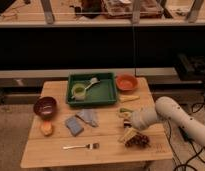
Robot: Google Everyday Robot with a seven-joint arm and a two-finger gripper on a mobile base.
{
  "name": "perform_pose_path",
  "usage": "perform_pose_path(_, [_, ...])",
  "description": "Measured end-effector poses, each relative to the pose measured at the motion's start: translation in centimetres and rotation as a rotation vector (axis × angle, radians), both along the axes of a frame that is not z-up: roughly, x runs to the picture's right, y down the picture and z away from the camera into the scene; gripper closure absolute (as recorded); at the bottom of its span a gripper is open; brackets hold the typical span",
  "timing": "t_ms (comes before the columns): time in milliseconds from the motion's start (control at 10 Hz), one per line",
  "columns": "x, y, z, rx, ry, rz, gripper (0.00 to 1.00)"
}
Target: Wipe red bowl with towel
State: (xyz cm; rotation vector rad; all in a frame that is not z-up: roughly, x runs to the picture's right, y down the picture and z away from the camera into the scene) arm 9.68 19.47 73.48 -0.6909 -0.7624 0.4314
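Small glossy orange-red bowl (127, 82) sits rt of the green plastic tray (105, 94); I see the gripper (125, 118) near the crumpled grey-blue cloth towel (88, 117), jaws apart, empty.

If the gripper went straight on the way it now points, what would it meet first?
Probably the crumpled pale grey-blue cloth towel. The gripper, over the wooden table right of centre, points left; the towel lies next in that line, though the gripper's height is unclear.

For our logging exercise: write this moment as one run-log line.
phase: pre-grasp | gripper: open, empty, right of towel | towel: on table, untouched | red bowl: beside green tray, not yet wiped
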Motion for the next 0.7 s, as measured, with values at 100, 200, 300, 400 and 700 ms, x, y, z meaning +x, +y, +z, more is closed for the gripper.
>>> perform_pose_path(100, [-0.7,0.0,0.2,0.011,0.002,0.009,0.2])
perform_pose_path(200, [-1.4,0.3,0.8,0.018,0.003,0.025,0.2])
perform_pose_path(300, [-2.2,0.5,1.6,0.024,0.001,0.042,0.2])
perform_pose_path(400, [-3.3,0.3,2.5,0.034,-0.007,0.055,0.2])
perform_pose_path(700, [-5.7,-0.8,4.7,0.067,-0.005,0.075,0.2])
